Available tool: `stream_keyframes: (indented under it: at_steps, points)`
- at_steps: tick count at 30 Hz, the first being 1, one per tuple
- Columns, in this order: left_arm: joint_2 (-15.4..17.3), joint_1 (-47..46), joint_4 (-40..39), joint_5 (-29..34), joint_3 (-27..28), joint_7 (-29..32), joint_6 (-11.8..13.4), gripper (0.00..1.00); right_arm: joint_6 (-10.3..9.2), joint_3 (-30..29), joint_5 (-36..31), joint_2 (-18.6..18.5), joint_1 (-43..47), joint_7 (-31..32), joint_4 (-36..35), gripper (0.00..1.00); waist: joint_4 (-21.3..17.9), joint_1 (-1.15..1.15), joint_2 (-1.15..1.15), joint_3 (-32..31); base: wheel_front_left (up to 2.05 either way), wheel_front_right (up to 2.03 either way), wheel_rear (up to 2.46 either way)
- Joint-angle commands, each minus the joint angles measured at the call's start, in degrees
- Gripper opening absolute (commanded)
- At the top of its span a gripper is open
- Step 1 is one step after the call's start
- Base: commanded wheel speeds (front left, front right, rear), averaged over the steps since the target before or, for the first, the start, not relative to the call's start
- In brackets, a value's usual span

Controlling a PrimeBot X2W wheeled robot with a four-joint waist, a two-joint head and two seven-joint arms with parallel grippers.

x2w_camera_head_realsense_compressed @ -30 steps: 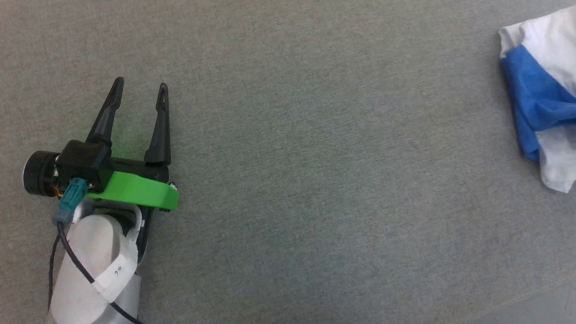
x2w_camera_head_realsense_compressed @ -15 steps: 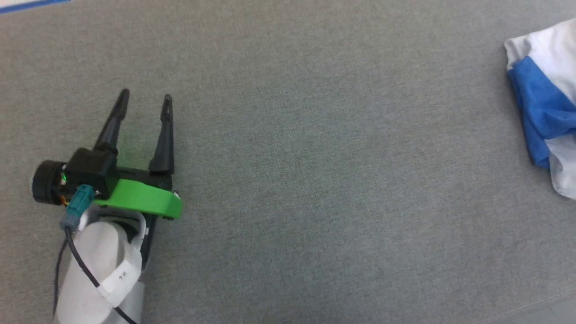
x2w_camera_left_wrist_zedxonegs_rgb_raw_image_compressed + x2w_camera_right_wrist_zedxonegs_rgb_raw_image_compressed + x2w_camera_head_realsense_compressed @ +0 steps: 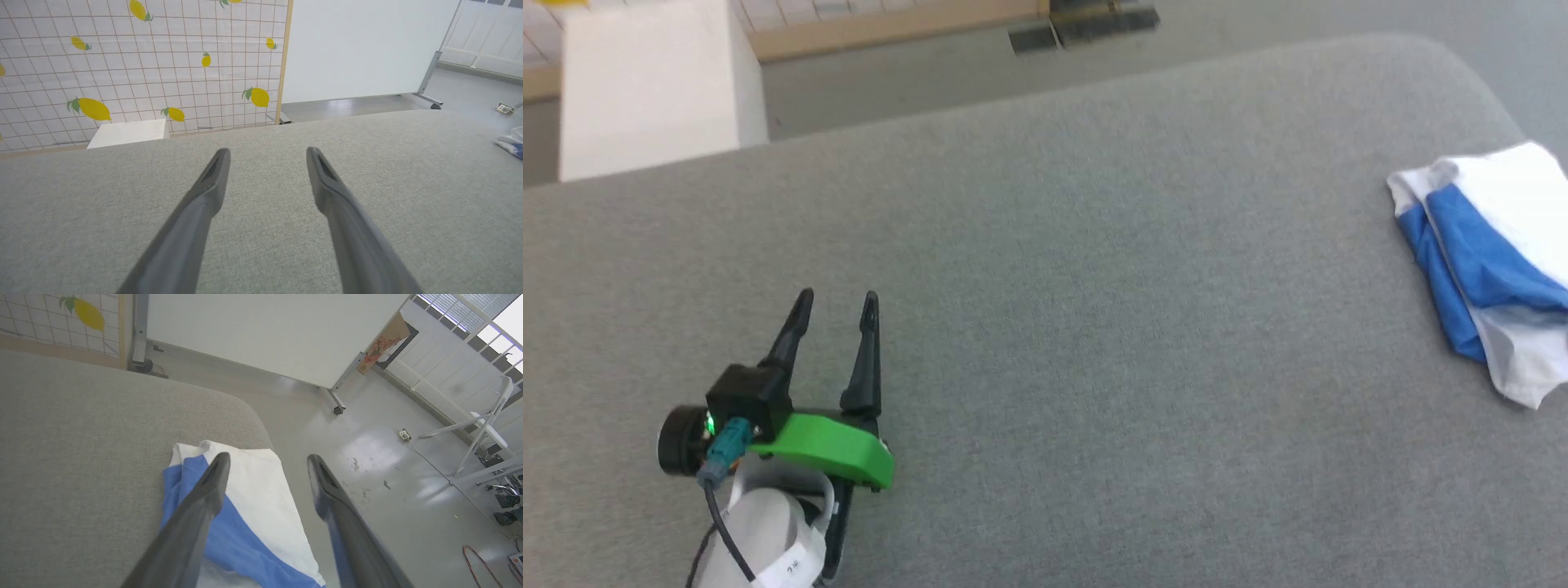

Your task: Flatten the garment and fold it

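1. Down at the lower left of the head view sits the left gripper (image 3: 836, 304), above the grey padded table (image 3: 1094, 367). Its two dark fingers are spread wide with nothing between them, so it is released and gripping nothing.
2. On the left wrist view, both fingers reach out over bare grey fabric towards the far edge of the table. Past that edge stand a white box (image 3: 126, 132), a grid-pattern screen (image 3: 122, 61) printed with lemons, and a plain white panel (image 3: 359, 49).
3. Over on the far right of the table lies the garment (image 3: 1486, 261), near the rounded corner and well apart from the left gripper.
4. It is not spread flat. It lies folded over itself in a compact bundle, with white cloth on top and a blue band running slantwise across it.
5. The right gripper (image 3: 268, 459) shows in its own wrist view, fingers parted wide and nothing clamped between them, so it is released too.
6. It hangs right over the garment. One finger crosses in front of the blue band, while the other's tip stands against the floor (image 3: 367, 457) past the table's edge. Whether either finger touches the cloth, I can't tell.
7. From this view the garment sits tight by the rounded corner, one long side running along the table's edge.
8. Out beyond are the shiny pale floor, a white folding chair (image 3: 486, 420) and an orange cable (image 3: 478, 559) at the lower right.
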Motion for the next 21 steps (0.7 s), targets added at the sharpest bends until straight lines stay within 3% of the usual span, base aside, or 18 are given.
stream_keyframes:
  at_steps: [1, 10, 16, 21]
  points:
    - [-0.4, 1.0, 0.2, -0.5, 0.1, -0.5, 0.5, 1.0, -0.11, -0.8, 2.1, 2.0, 2.1, -1.7, -2.6, 1.0, 3.6, 0.01, 0.0, -7.1, 0.0, 0.0, 0.0]
    - [-1.8, 3.5, 2.3, -1.4, -0.5, -0.7, 0.8, 1.0, -0.11, -3.4, 7.1, 14.4, 15.4, -9.9, -20.9, 1.0, 9.4, 0.01, 0.0, -12.9, 0.0, 0.0, 0.0]
    - [-2.8, 5.0, 3.1, -1.9, -0.8, -0.7, 1.4, 1.0, -0.11, -1.9, 7.8, 20.6, 23.2, -13.1, -25.2, 1.0, 12.6, 0.01, 0.0, -14.9, 0.0, 0.0, 0.0]
    - [-3.1, 6.4, 3.6, -1.9, -1.1, -0.7, 1.3, 1.0, -0.11, 0.4, 8.0, 22.0, 26.8, -13.7, -25.3, 1.0, 14.4, 0.01, 0.0, -16.0, 0.0, 0.0, 0.0]
